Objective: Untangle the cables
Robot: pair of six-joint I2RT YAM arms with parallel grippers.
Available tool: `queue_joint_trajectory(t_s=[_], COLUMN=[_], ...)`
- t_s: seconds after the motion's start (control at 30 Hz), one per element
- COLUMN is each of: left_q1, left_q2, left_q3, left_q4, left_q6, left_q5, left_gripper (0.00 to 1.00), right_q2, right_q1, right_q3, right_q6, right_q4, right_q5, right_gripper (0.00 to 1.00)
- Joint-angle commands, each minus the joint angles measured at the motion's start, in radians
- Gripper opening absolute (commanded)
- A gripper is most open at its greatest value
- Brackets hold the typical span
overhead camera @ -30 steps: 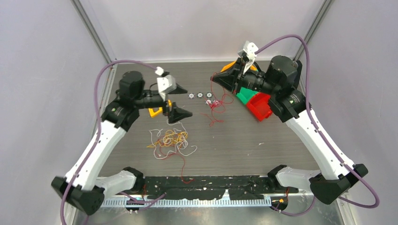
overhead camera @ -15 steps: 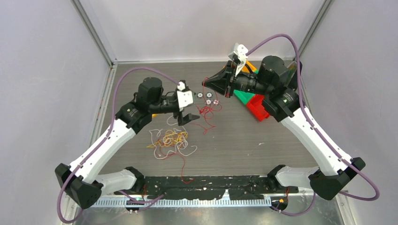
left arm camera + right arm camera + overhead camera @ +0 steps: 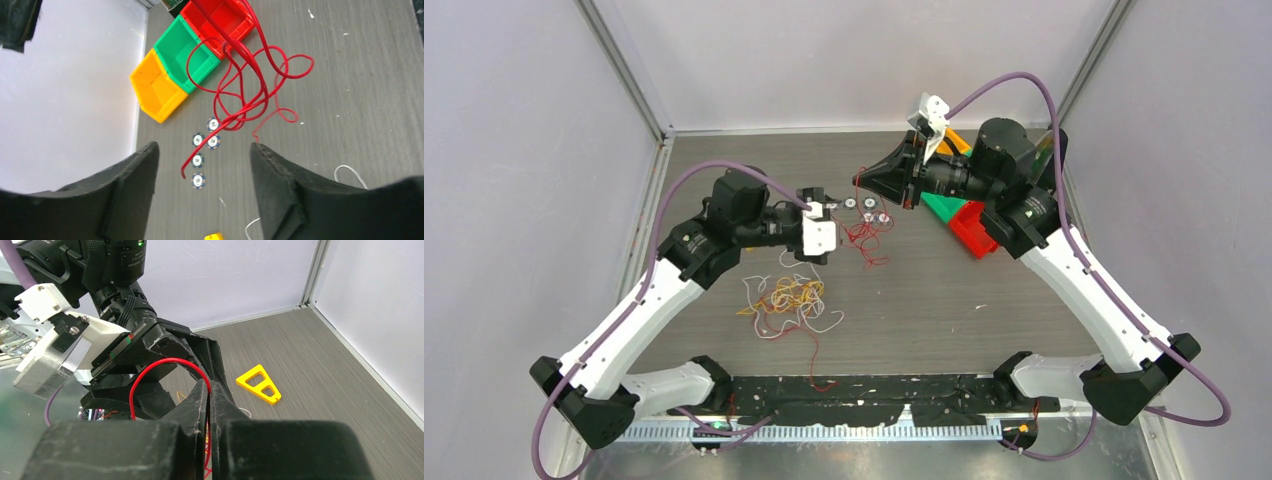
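While the right gripper [image 3: 209,382] is hovering high over the far side of the dark grey wood-grain table [image 3: 984,320], its two black fingers are pressing tightly together on a thin red cable [image 3: 860,230]. In the right wrist view one arc of that wire is curving up and back down into the closed jaws. From the pinch, the red cable is hanging down in several loose loops, and its lower turns are trailing over the tabletop near a group of small round blue-and-white discs [image 3: 198,160].

The left gripper [image 3: 204,146] is reaching in just beside this dangling wire. Its jaws are standing well apart and are gripping nothing; in the left wrist view the red loops are showing beyond the gap between the fingers, and whether they are touching either finger cannot be told.

Nearer the arm bases, a small tangle of yellow-orange, white and red cables [image 3: 789,298] is lying flat on the table, apart from both grippers.

An orange plastic bin [image 3: 157,90], a green plastic bin [image 3: 185,57] and a red plastic bin [image 3: 220,20] are sitting side by side under the right arm. A flat yellow triangular piece [image 3: 258,383] is lying on the table to the left.
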Motion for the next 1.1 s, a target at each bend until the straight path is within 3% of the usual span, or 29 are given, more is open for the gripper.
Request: queue_joint_trajectory(t_s=[0.0, 0.07, 0.17, 0.2, 0.4, 0.63, 0.87, 1.07], left_q1=[-0.024, -0.035, -0.037, -0.032, 0.164, 0.363, 0.457, 0.470], left_q2=[0.019, 0.023, 0.023, 0.018, -0.061, -0.078, -0.091, -0.092], left_q3=[0.070, 0.086, 0.087, 0.072, -0.155, -0.411, -0.464, -0.438], left_q4=[-0.033, -0.048, -0.107, -0.125, -0.102, -0.103, -0.117, -0.125], left_q6=[0.126, 0.132, 0.145, 0.144, 0.005, 0.034, 0.031, -0.006], left_q5=[-0.034, -0.027, -0.031, -0.051, 0.000, 0.003, 0.032, 0.071], left_gripper=[0.60, 0.43, 0.03, 0.00, 0.00, 0.00, 0.00, 0.00], right_q2=[-0.005, -0.007, -0.008, -0.008, -0.007, -0.008, -0.003, 0.016], right_q1=[0.004, 0.004, -0.007, -0.013, -0.133, -0.232, -0.333, -0.408], right_q3=[0.003, -0.001, 0.009, 0.022, 0.160, 0.295, 0.349, 0.376], right_q6=[0.006, 0.006, 0.001, 0.001, 0.032, 0.058, 0.053, 0.058], right_q4=[0.039, 0.039, 0.038, 0.036, 0.033, 0.055, 0.076, 0.096], right_q5=[-0.018, -0.014, 0.003, 0.010, 0.041, 0.068, 0.109, 0.117], right_gripper=[0.05, 0.05, 0.05, 0.05, 0.05, 0.05, 0.05, 0.05])
